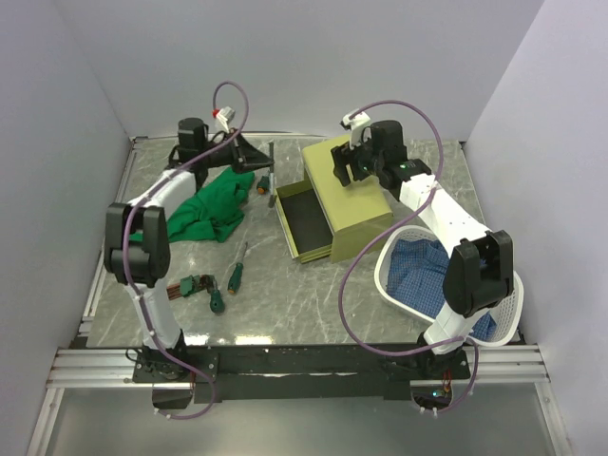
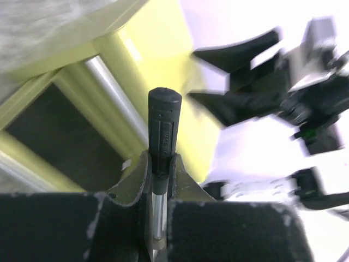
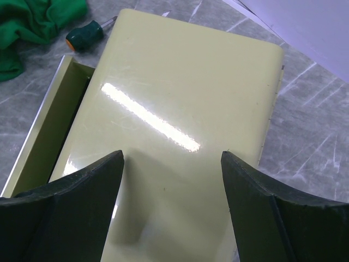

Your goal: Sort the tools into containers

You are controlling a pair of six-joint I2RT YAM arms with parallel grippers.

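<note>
My left gripper (image 1: 255,158) is shut on the dark handle of the hammer (image 1: 272,158), held left of the chest's back corner. In the left wrist view the handle (image 2: 163,123) sticks up between the fingers (image 2: 180,174), above the open drawer (image 2: 60,131). The olive-yellow chest (image 1: 353,195) has its drawer (image 1: 304,224) pulled out to the left and empty. My right gripper (image 1: 348,167) hovers open over the chest's lid (image 3: 180,103). One green-handled screwdriver (image 1: 261,184) lies by the drawer's far end. Two more (image 1: 237,273) (image 1: 217,300) and the hex keys (image 1: 186,287) lie front left.
A green cloth (image 1: 213,205) is bunched left of the drawer and also shows in the right wrist view (image 3: 32,22). A white basket (image 1: 513,313) holding blue cloth stands at the front right, beside my right arm. Grey walls close in the table.
</note>
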